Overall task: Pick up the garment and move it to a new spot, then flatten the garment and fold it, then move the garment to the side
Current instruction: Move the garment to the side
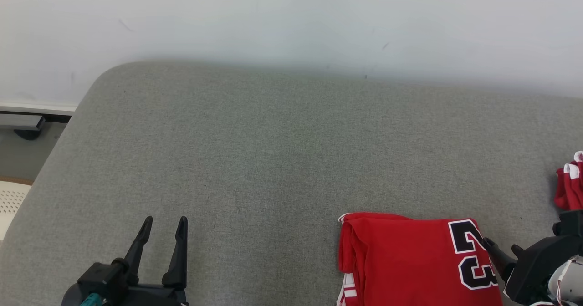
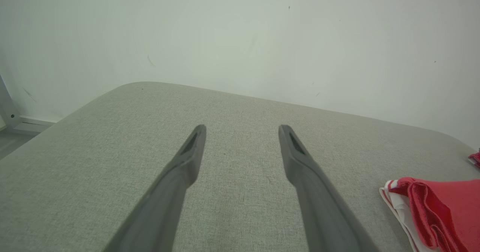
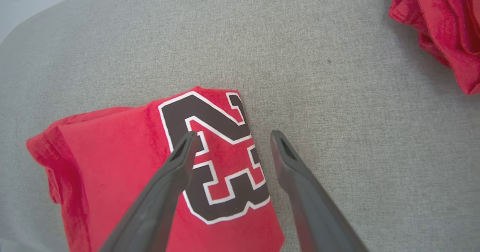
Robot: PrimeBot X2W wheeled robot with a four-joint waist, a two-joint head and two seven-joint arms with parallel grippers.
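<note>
Though folded, garment (image 3: 112, 150) below right fingers (image 3: 168, 184).

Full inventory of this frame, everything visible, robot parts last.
folded jersey: 1, red with a black-and-white 23, near right of the cushion
crumpled garment: 1, red with white trim, far right edge
cushion: 1, grey fabric, under everything
wall: 1, white, behind
perforated object: 1, white, left edge, below the cushion
left gripper: 1, dark, open, over bare cushion
right gripper: 1, dark, open, over the jersey's numbered edge
</note>
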